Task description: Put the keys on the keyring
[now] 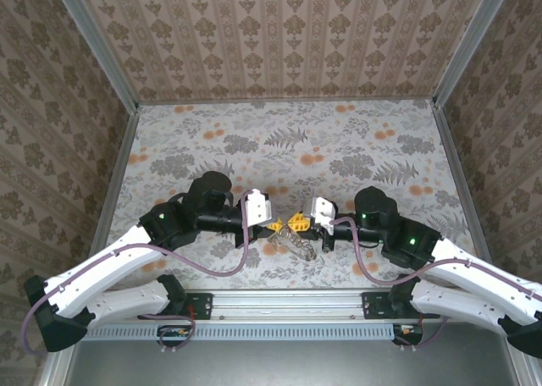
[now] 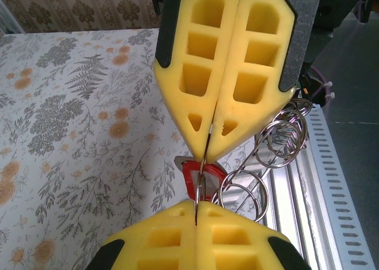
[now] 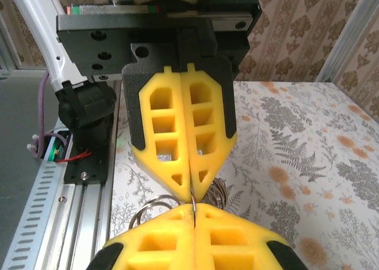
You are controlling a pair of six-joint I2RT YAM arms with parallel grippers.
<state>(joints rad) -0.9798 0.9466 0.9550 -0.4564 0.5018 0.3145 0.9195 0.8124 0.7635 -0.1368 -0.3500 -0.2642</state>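
Three walls (image 1: 288, 39): we see brown panels with a repeating ornament closing in the counter at the back and on both sides.
Counter (image 1: 212, 140): it is covered in a floral print of grey ferns and orange blossoms, and most of its far half lies bare.
Left arm (image 1: 127, 263): white and black, it reaches from the bottom left corner toward the middle, with a purple cable (image 1: 246, 234) looping along it.
Right arm (image 1: 461, 272): it mirrors the left arm, coming in from the bottom right.
Rail (image 1: 279, 303): a slotted aluminium bar runs along the near edge between the two bases.
Left gripper (image 2: 195, 206): its jaws are clenched, yellow pads pressed flat together, and a thin silver wire of the keyring is pinched in the seam at the tip.
Right gripper (image 2: 208, 156): its jaws are likewise clenched on the same wire, and it faces the left gripper tip to tip, just apart from it.
Keyring (image 2: 283, 140): a bunch of linked silver wire rings sits beside the two tips on the rail side. One strand runs straight from one seam to the other. From above, the bunch shows just nearer than the grippers, over the counter. It hangs in the air.
Red key (image 2: 189, 176): its red head sits in the gap between the tips, right at the pinched wire. We cannot tell whether the wire passes through its hole.
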